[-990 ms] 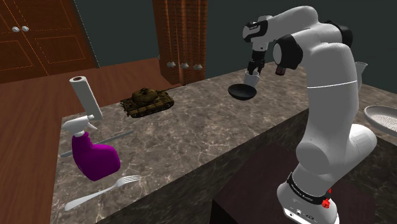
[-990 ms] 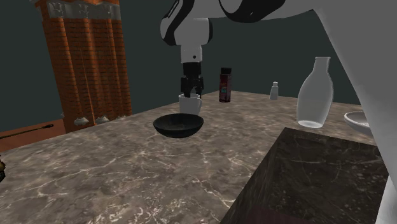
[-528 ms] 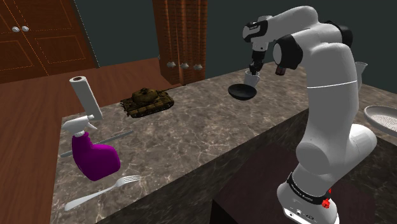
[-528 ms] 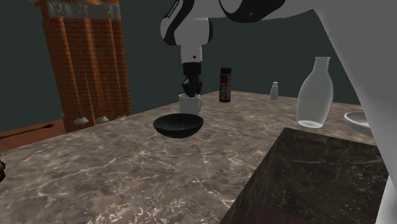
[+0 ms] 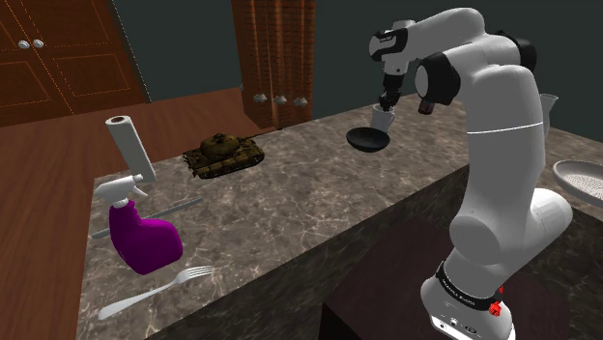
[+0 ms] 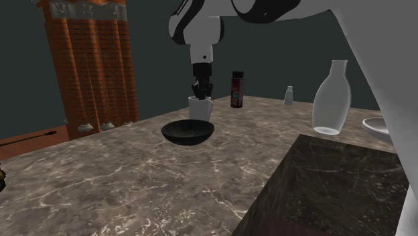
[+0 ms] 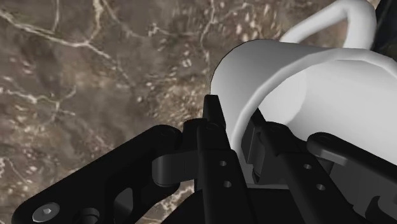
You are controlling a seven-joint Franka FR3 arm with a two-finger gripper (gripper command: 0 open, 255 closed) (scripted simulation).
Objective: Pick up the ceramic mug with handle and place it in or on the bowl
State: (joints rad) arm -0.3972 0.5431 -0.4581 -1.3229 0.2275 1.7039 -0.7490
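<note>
Dark marble counter [image 5: 319, 193], wooden cabinets [image 5: 275, 53], dark grey-green wall [image 5: 184, 43].

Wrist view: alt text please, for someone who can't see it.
The black gripper clasps the wall of a white mug, one finger outside, one inside. Its handle shows on the far side, with brown veined countertop behind.
</note>
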